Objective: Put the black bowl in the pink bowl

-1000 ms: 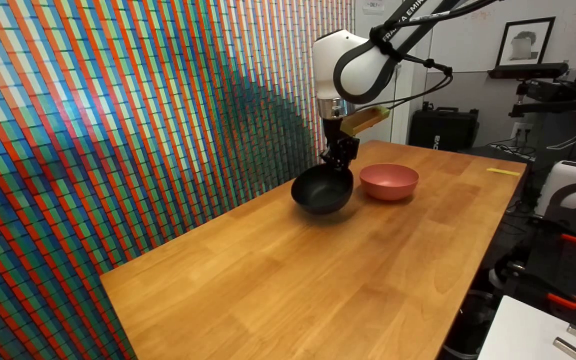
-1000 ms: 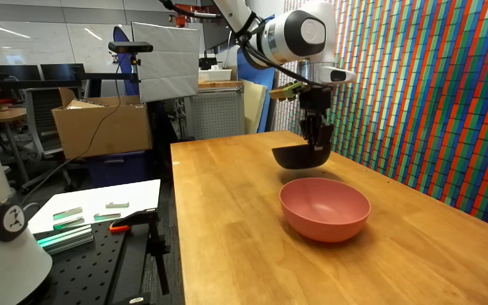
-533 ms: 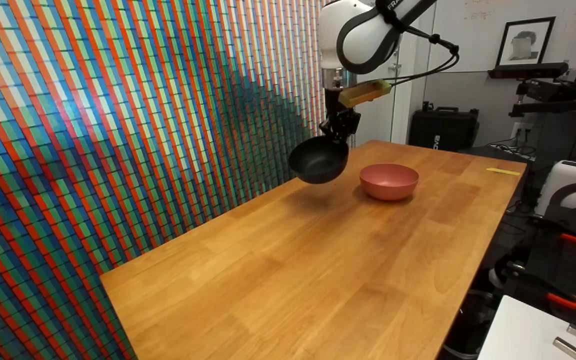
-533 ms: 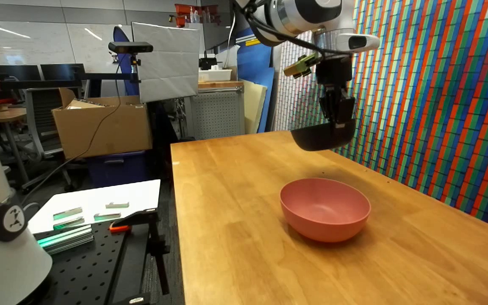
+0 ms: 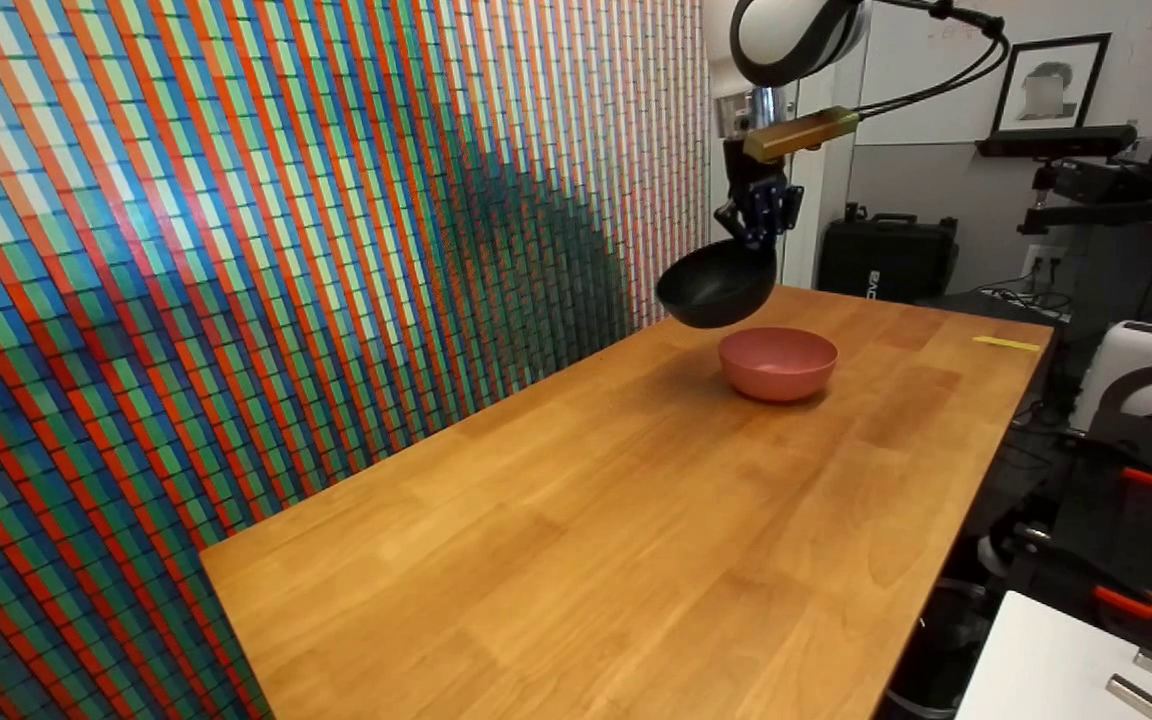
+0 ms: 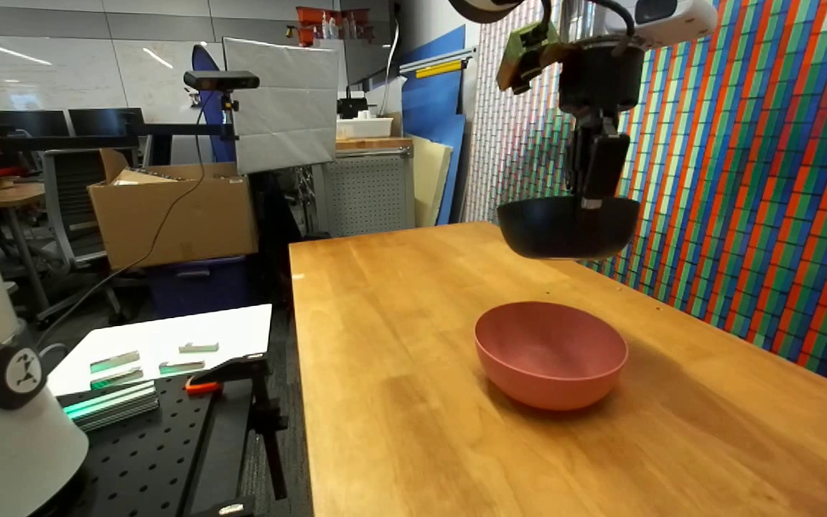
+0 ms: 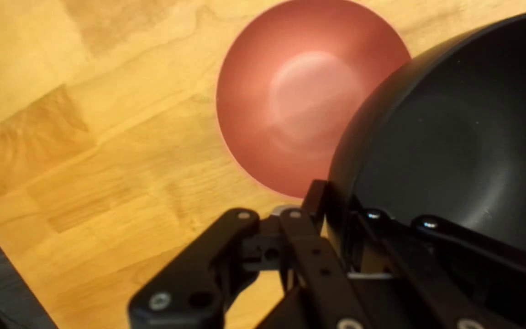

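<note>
midair, downward gripper (image 6: 591,202) w/ blk bowl (image 6: 550,228)

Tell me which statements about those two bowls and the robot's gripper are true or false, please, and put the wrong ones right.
1. The gripper grips the black bowl by its rim. True.
2. The pink bowl stands on the wooden table. True.
3. The black bowl is sitting inside the pink bowl. False: the gripper holds it in the air, apart from the pink bowl.
4. The black bowl is upside down. False: its open side faces upward, tilted.
5. In the wrist view, the black bowl hides part of the pink bowl. True.
6. The pink bowl is lying on its side. False: it stands upright.
</note>
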You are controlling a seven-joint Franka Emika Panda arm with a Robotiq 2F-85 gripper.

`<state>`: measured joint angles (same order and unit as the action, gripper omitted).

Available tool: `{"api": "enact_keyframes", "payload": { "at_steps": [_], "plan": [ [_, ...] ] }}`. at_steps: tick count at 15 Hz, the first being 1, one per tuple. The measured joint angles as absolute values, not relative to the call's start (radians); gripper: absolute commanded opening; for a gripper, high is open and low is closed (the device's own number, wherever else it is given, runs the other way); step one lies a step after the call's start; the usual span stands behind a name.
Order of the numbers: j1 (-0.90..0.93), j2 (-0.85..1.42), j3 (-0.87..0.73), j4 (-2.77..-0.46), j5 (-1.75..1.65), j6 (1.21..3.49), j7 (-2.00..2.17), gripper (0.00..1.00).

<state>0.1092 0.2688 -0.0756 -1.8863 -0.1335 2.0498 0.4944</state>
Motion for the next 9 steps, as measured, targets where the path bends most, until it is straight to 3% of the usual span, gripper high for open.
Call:
{"api": "enact_keyframes", "payload": {
  "at_steps": [9],
  "plan": [
    [0.021,0.172,-0.077,-2.022,-0.096,2.013,0.488,0.02]
  ]
}}
